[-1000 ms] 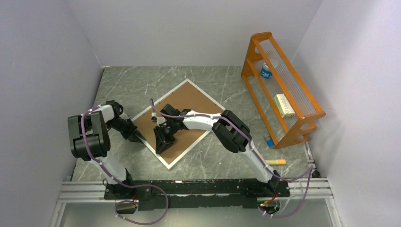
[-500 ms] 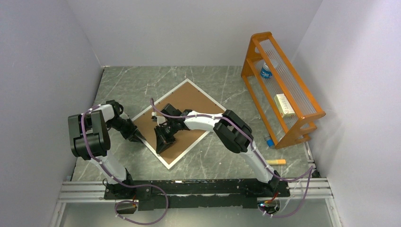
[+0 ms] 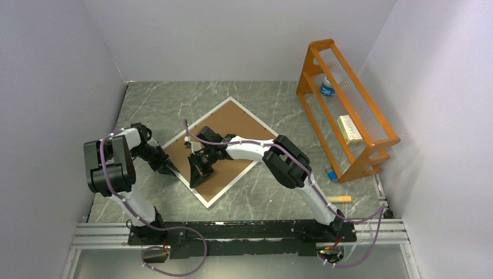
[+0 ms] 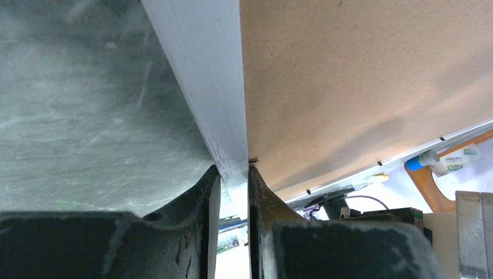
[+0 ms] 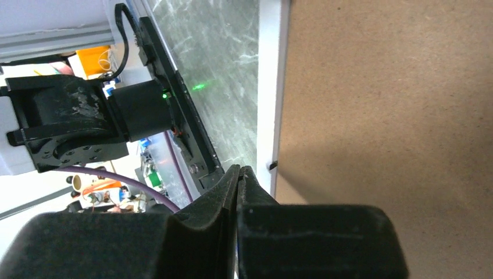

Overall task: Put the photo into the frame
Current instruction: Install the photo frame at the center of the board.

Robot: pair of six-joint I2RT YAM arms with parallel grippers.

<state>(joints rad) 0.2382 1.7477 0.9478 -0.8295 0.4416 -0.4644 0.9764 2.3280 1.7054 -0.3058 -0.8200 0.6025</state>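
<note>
Edge of the frame (image 4: 216,99) between the jaws, backing board (image 4: 360,87) alongside.

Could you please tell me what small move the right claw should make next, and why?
Probably nudge the shut right claw sideways onto the black tab at the backing edge: its tips sit just beside it, and the left claw grips the frame rim.

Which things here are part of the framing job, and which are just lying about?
Part of the job:
- frame, back side up, its edge pinched by the left gripper
- brown backing board in it
- right gripper, shut, over the board
- photo: not in view

Lying about:
- orange rack
- bottle and white box on it
- pen-like stick beside it
</note>
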